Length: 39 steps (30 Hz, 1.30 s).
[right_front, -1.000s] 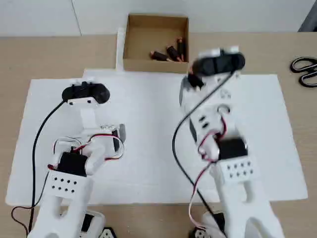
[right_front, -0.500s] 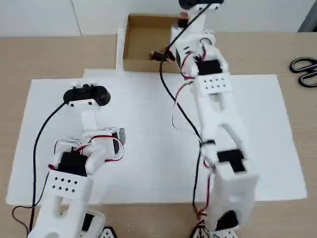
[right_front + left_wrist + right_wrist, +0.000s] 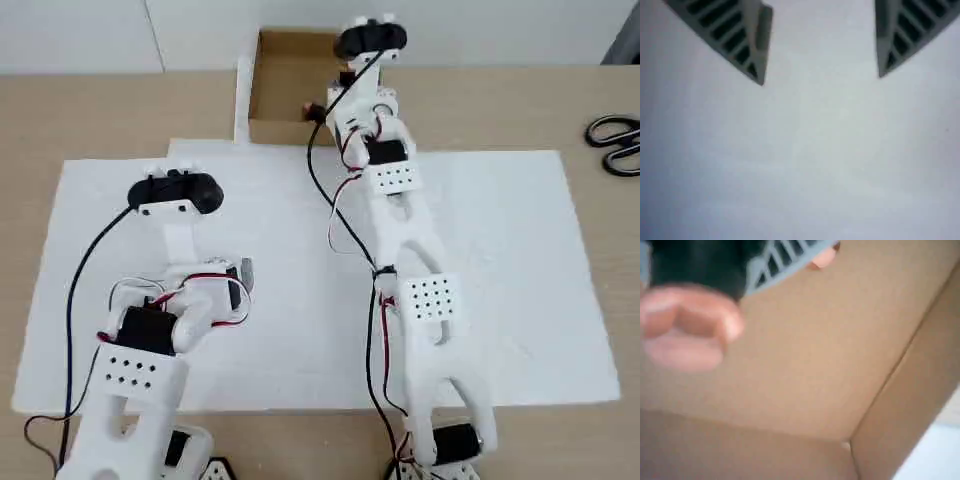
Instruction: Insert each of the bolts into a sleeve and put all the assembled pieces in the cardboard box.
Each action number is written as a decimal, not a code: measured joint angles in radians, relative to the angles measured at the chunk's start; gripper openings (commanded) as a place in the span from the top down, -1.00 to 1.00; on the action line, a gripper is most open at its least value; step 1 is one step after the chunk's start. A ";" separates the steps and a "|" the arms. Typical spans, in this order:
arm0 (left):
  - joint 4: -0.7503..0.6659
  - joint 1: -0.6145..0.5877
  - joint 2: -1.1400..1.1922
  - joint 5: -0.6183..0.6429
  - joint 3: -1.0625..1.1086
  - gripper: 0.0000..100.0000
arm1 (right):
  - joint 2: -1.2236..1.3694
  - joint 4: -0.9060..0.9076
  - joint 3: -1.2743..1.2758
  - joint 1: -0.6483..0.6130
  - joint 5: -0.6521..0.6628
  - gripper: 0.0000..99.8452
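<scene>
The cardboard box (image 3: 275, 85) stands at the table's far edge, with an assembled piece (image 3: 314, 109) lying inside. My right gripper (image 3: 345, 92) hangs over the box's right half. In the right wrist view it (image 3: 755, 275) is shut on an assembled piece (image 3: 687, 327), a black sleeve with a blurred pinkish bolt end, held just above the box floor (image 3: 805, 370). My left gripper (image 3: 170, 195) rests low over the white sheet, well left of the box. Its fingers (image 3: 747, 45) stand open with only sheet between them.
A white sheet (image 3: 300, 300) covers the middle of the table. Black scissors (image 3: 615, 135) lie at the far right. The box wall (image 3: 910, 405) rises close beside the right gripper.
My right arm has stretched forward from above the sheet to over the box, carrying the assembled piece. The left arm has stayed still.
</scene>
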 measured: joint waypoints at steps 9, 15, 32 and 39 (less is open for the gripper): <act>0.000 0.000 0.000 0.000 0.000 0.72 | 0.074 0.000 -0.044 0.012 0.003 0.99; 0.000 0.000 0.000 0.000 0.000 0.72 | 0.080 0.000 -0.044 0.012 0.003 0.92; 0.000 0.000 0.000 0.000 0.000 0.72 | 0.080 0.000 -0.074 0.011 0.003 0.21; -0.002 0.000 0.000 0.000 0.000 0.72 | 0.080 0.002 -0.245 0.009 0.003 0.21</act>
